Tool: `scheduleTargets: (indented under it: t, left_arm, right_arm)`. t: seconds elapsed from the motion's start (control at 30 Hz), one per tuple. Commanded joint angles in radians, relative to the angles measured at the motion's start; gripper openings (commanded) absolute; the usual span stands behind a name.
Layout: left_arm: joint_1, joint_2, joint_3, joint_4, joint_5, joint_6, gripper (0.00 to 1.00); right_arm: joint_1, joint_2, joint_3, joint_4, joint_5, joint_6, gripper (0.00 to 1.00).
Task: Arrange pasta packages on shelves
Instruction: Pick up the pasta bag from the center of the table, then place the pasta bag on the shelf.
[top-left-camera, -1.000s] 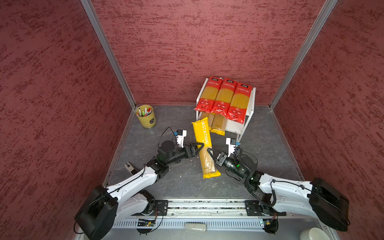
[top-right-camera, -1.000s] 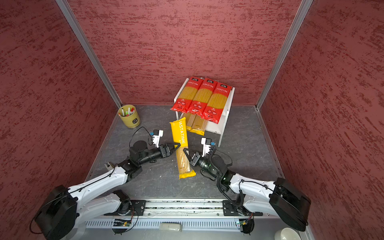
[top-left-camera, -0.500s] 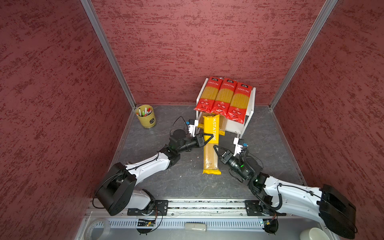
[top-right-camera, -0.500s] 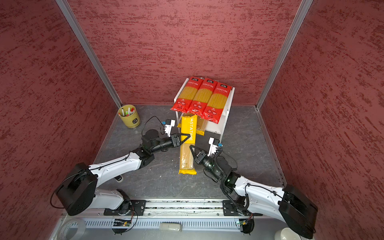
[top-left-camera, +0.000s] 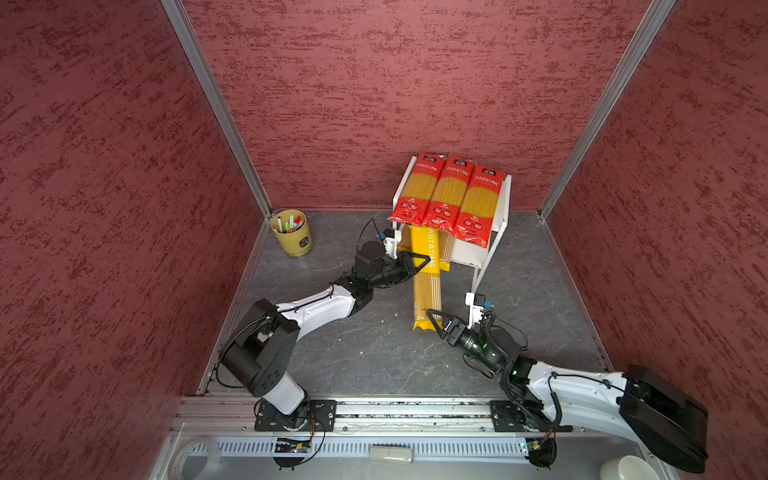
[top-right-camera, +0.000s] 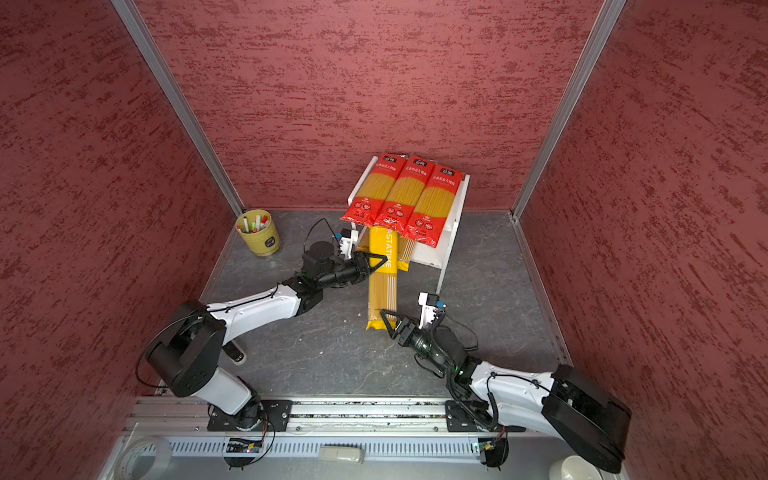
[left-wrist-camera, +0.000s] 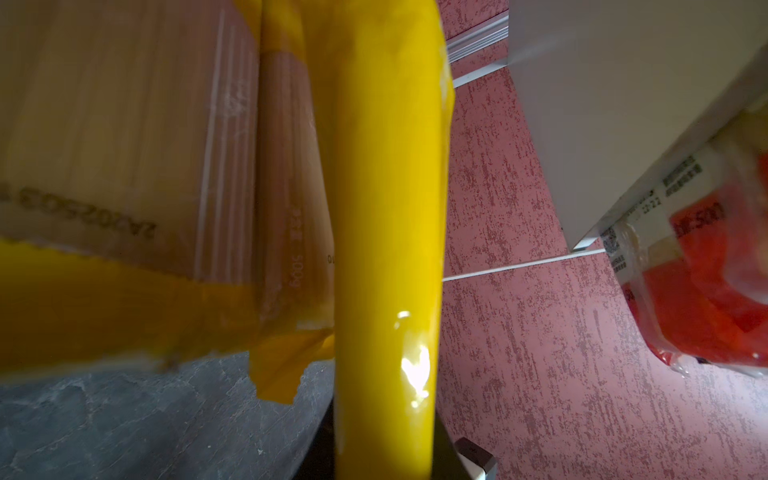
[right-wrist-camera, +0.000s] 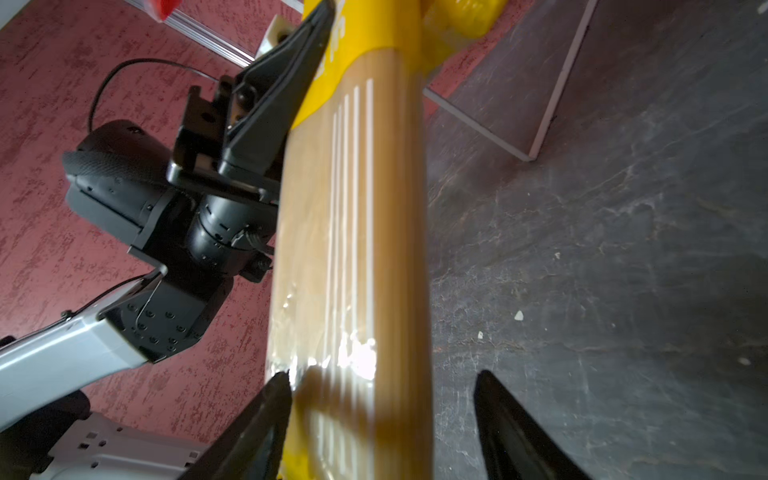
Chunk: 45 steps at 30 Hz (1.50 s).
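The white shelves (top-left-camera: 500, 208) (top-right-camera: 455, 212) stand at the back with three red pasta packages (top-left-camera: 446, 199) (top-right-camera: 407, 195) side by side on the top board. Other yellow packages (top-left-camera: 446, 249) (top-right-camera: 405, 249) lie on the lower board. My left gripper (top-left-camera: 415, 266) (top-right-camera: 376, 262) (left-wrist-camera: 384, 449) is shut on a yellow "PASTATIME" package (top-left-camera: 426, 286) (top-right-camera: 382, 286) (left-wrist-camera: 386, 208) (right-wrist-camera: 353, 228), whose far end reaches under the top board. My right gripper (top-left-camera: 434, 318) (top-right-camera: 388, 318) (right-wrist-camera: 382, 376) is open, its jaws either side of that package's near end.
A yellow cup of markers (top-left-camera: 291, 232) (top-right-camera: 257, 232) stands in the back left corner of the dark floor. Red walls close in three sides. A tape roll (top-left-camera: 195, 457) and a white cup (top-left-camera: 627, 467) sit beyond the front rail.
The yellow package went from being held slanted above the floor to pointing into the lower shelf. My left gripper closed on it. My right gripper opened around its near end.
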Motion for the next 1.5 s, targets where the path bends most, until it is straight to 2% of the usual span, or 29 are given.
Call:
scheduleTargets:
  t: [0.0, 0.07, 0.17, 0.23, 0.3, 0.4, 0.57, 0.73, 0.83, 0.97, 1.2, 1.4, 1.47]
  left_arm:
    - [-0.016, 0.008, 0.081, 0.160, 0.005, -0.058, 0.18]
    - [-0.019, 0.024, 0.091, 0.160, 0.008, -0.065, 0.20]
    - [-0.018, 0.032, 0.102, 0.160, 0.011, -0.069, 0.22]
    - [-0.019, 0.036, 0.113, 0.152, 0.015, -0.067, 0.27]
    - [-0.018, 0.036, 0.123, 0.146, 0.025, -0.063, 0.36]
    - [-0.014, 0.028, 0.126, 0.116, 0.027, -0.045, 0.56]
    - [0.014, -0.035, 0.063, 0.063, 0.010, -0.015, 0.71]
    - [0.022, -0.124, -0.032, 0.014, -0.012, 0.028, 0.74]
    - [0.019, -0.171, -0.093, -0.020, -0.028, 0.032, 0.74]
    - [0.016, -0.219, -0.165, -0.032, -0.053, 0.041, 0.75]
    - [0.024, -0.274, -0.220, -0.060, -0.075, 0.062, 0.75]
    - [0.028, -0.298, -0.230, -0.083, -0.084, 0.082, 0.75]
    - [0.030, -0.305, -0.237, -0.088, -0.085, 0.086, 0.75]
  right_arm:
    - [0.006, 0.012, -0.001, 0.179, -0.019, 0.006, 0.52]
    - [0.007, 0.005, 0.000, 0.204, 0.022, 0.011, 0.37]
    - [0.005, -0.001, -0.001, 0.249, 0.064, 0.009, 0.28]
    - [0.005, -0.002, 0.006, 0.265, 0.085, 0.002, 0.20]
    - [0.005, 0.001, 0.015, 0.287, 0.108, -0.011, 0.13]
    - [-0.019, -0.006, 0.037, 0.288, 0.145, -0.034, 0.09]
    - [-0.125, -0.037, 0.107, 0.149, 0.135, -0.027, 0.03]
    - [-0.272, -0.038, 0.212, -0.018, 0.091, -0.043, 0.02]
    - [-0.327, -0.015, 0.237, -0.032, 0.088, -0.044, 0.02]
    - [-0.395, 0.017, 0.281, -0.103, 0.100, -0.016, 0.02]
    - [-0.457, 0.101, 0.380, -0.216, -0.002, 0.032, 0.04]
    - [-0.497, 0.087, 0.389, -0.320, -0.027, 0.051, 0.14]
    - [-0.503, 0.065, 0.407, -0.396, -0.024, 0.029, 0.23]
